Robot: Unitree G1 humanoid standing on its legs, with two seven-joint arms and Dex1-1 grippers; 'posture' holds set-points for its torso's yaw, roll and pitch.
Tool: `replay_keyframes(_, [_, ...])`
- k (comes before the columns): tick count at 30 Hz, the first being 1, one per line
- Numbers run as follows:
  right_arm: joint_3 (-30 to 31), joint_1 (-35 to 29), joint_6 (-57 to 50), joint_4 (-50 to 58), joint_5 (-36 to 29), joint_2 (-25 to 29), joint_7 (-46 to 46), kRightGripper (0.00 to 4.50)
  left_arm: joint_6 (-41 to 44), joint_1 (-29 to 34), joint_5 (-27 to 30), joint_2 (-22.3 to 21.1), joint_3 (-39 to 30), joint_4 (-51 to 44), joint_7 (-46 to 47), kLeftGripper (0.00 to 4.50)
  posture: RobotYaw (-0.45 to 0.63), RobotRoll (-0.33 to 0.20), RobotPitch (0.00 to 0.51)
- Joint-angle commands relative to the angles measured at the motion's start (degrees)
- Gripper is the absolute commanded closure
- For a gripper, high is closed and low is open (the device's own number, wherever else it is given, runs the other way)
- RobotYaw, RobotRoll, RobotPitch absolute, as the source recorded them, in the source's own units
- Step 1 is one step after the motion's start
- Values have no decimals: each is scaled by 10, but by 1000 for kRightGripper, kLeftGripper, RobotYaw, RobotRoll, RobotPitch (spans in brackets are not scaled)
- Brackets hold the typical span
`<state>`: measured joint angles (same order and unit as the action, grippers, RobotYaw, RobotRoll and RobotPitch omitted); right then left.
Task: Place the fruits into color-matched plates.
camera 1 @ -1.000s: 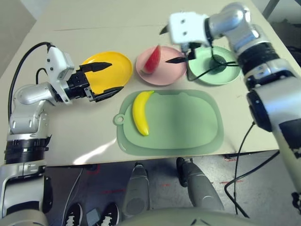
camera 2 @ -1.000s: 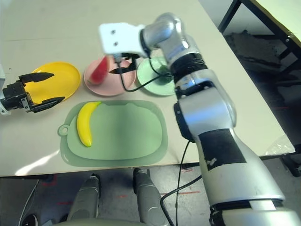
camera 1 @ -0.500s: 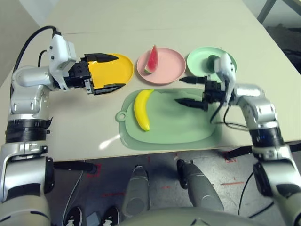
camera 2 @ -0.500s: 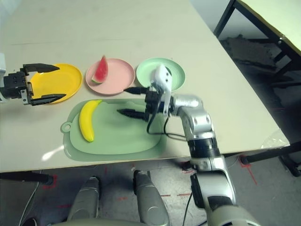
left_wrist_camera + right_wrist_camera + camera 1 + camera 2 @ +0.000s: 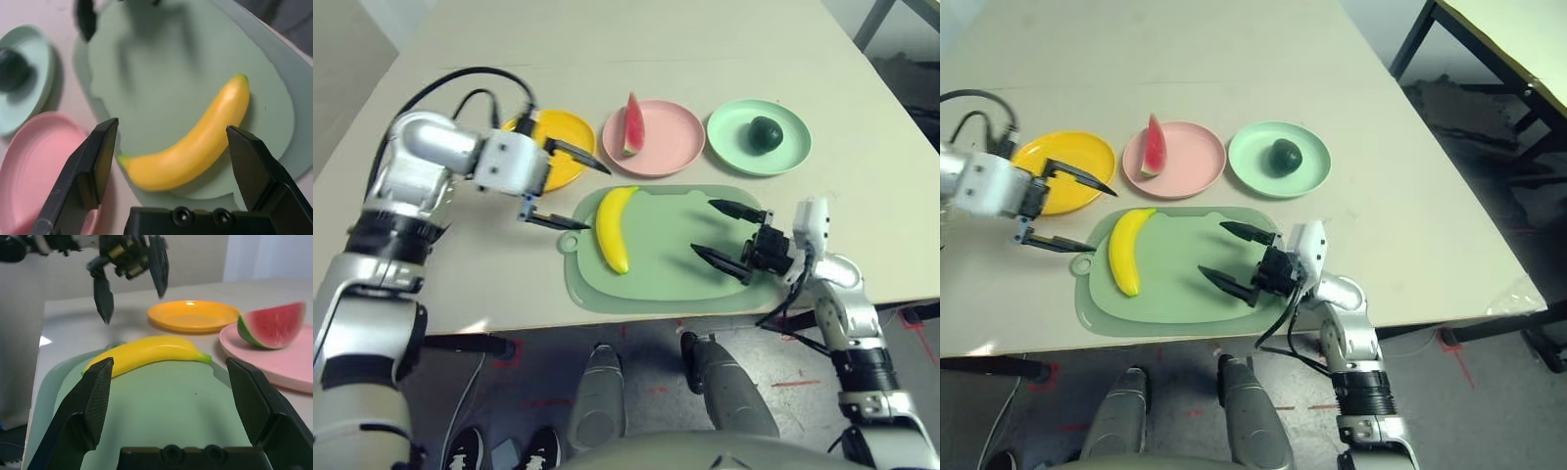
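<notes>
Across the surface (image 5: pixel 862 215), we have 2 open claws, the left claw (image 5: pixel 599 199) nearer the lengthwise-pointing banana (image 5: pixel 611 231), just rightward.

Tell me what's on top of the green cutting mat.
The banana lies on the mat, towards its left end. The open right gripper hangs over the mat's right part, covering some of it, so whatever lies directly beneath the gripper can't be seen there.

Twin head cameras share one downward view of the table; each wrist camera looks closely along its tool.
</notes>
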<state>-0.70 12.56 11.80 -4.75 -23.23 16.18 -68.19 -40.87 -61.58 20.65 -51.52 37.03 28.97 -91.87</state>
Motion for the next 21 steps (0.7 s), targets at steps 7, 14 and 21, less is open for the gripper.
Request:
replay_keyframes(7, [39, -46, 105, -28, -7, 65, -113, 39, -214, -127, -32, 56, 216, 176, -6, 0, -182, 0, 247])
replay_keyframes(14, [38, -23, 98, -38, -20, 70, -112, 39, -263, -161, -40, 114, 229, 266, -6, 0, -204, 0, 245])
replay_keyframes(21, [37, -16, 87, -30, -23, 64, -84, 13, -260, -155, -28, 114, 263, 255, -6, 191, -203, 0, 246])
